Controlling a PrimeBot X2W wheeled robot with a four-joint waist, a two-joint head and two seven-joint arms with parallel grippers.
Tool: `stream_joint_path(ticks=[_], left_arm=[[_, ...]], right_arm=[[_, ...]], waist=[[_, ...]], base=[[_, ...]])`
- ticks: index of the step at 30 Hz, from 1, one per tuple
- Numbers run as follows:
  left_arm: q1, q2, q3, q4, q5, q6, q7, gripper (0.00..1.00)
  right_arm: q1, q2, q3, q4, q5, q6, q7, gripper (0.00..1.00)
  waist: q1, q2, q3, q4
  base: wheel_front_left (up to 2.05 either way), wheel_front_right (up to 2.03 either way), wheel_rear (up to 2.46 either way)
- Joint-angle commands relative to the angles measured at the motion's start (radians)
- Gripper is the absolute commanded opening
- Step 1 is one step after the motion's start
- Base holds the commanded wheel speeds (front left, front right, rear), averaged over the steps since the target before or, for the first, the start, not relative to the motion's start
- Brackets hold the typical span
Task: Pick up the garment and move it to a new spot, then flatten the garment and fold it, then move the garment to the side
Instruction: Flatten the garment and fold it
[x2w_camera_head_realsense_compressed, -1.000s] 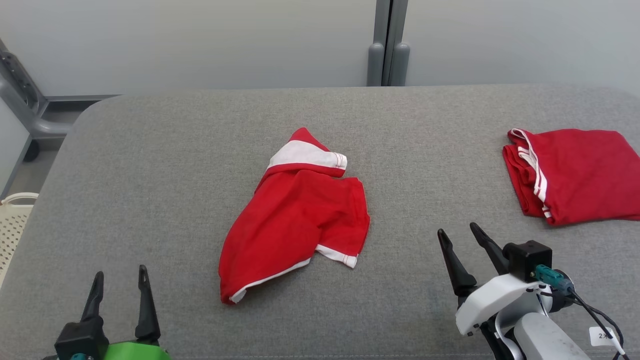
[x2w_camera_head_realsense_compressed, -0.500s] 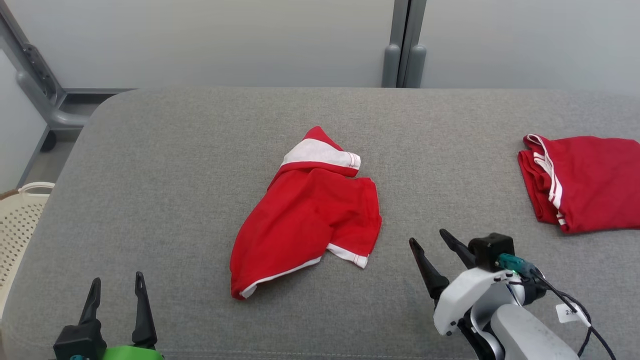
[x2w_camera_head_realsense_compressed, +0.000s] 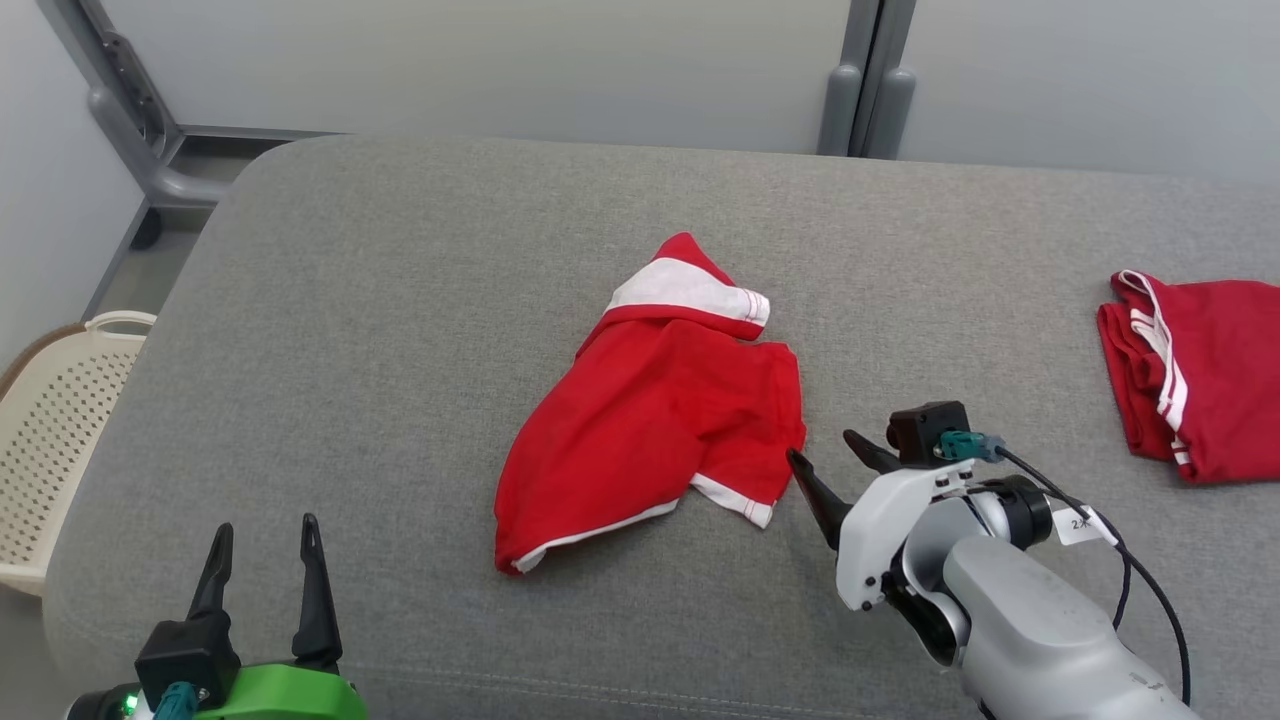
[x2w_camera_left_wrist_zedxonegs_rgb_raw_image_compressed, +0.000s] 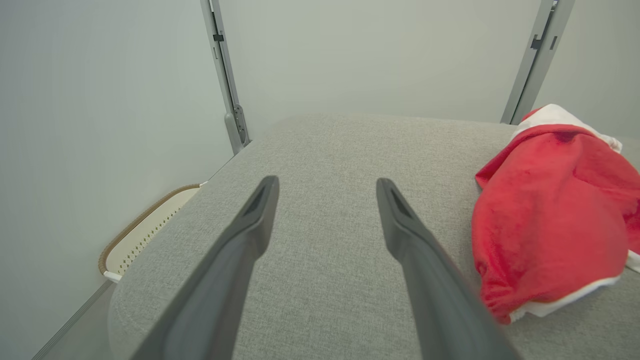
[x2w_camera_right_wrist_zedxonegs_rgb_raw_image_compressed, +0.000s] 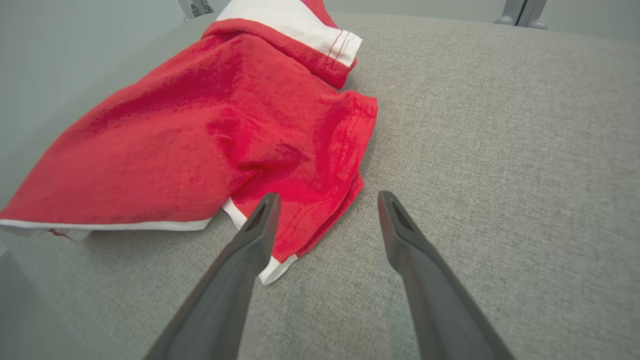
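So the whole move comes down to this: the crumpled red garment (x2w_camera_head_realsense_compressed: 660, 420) sits mid-way across the grey padded surface (x2w_camera_head_realsense_compressed: 400, 260), just to the left of your right gripper (x2w_camera_head_realsense_compressed: 820, 445) and a bit ahead of it. That gripper is by far the nearer one. In the right wrist view its fingers are spread wide with nothing between them, and the left one looks to sit over the white-trimmed corner of the cloth. I honestly can't tell if it's touching the fabric or hovering above it. The garment's long axis runs diagonally, from the near-left hem up to the white band at the far right, so you're coming in on its right-hand side edge. The left gripper (x2w_camera_head_realsense_compressed: 265, 525) is also spread and empty, parked well apart near the front edge, with the cloth off to its right. Room-wise, you've got loads of bare surface left of and behind the garment. I'd stay away from the folded red garment (x2w_camera_head_realsense_compressed: 1200, 390) at the far right and the basket (x2w_camera_head_realsense_compressed: 60, 430) off the left edge.
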Motion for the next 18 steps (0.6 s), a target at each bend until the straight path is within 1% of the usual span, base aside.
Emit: stream_joint_path(ticks=[1, 11, 12, 14, 16, 17, 18], left_arm=[[-0.016, -0.005, -0.001, 0.002, 0.005, -0.005, -0.003, 1.00], [-0.052, -0.027, -0.030, 0.021, 0.022, -0.026, -0.003, 1.00], [-0.055, -0.028, -0.032, 0.023, 0.022, -0.028, -0.003, 1.00], [-0.054, -0.030, -0.034, 0.027, 0.024, -0.030, -0.003, 1.00], [-0.057, -0.032, -0.036, 0.030, 0.023, -0.031, -0.003, 1.00], [-0.058, -0.032, -0.036, 0.032, 0.024, -0.033, -0.003, 1.00], [-0.059, -0.033, -0.036, 0.034, 0.024, -0.035, -0.003, 1.00]], right_arm=[[-0.022, -0.002, 0.011, 0.028, 0.015, -0.001, -0.002, 1.00], [-0.100, 0.015, 0.088, 0.208, 0.116, -0.001, -0.022, 1.00], [-0.104, 0.015, 0.093, 0.222, 0.124, -0.001, -0.024, 0.98], [-0.109, 0.018, 0.104, 0.246, 0.137, -0.001, -0.031, 0.55], [-0.110, 0.021, 0.115, 0.266, 0.152, -0.001, -0.037, 0.31], [-0.112, 0.021, 0.122, 0.273, 0.159, -0.001, -0.039, 0.10], [-0.115, 0.021, 0.127, 0.278, 0.167, -0.001, -0.042, 0.00]], waist=[[0.0000, 0.0000, 0.013, 0.020], [0.0000, 0.0000, 0.040, 0.090], [0.0000, 0.0000, 0.041, 0.095], [0.0000, 0.0000, 0.042, 0.103], [0.0000, 0.0000, 0.042, 0.109], [0.0000, 0.0000, 0.042, 0.111], [0.0000, 0.0000, 0.042, 0.112]], base=[[0.00, 0.00, 0.00], [0.00, 0.00, 0.00], [0.00, 0.00, 0.00], [0.00, 0.00, 0.00], [0.00, 0.00, 0.00], [0.00, 0.00, 0.00], [0.00, 0.00, 0.00]])
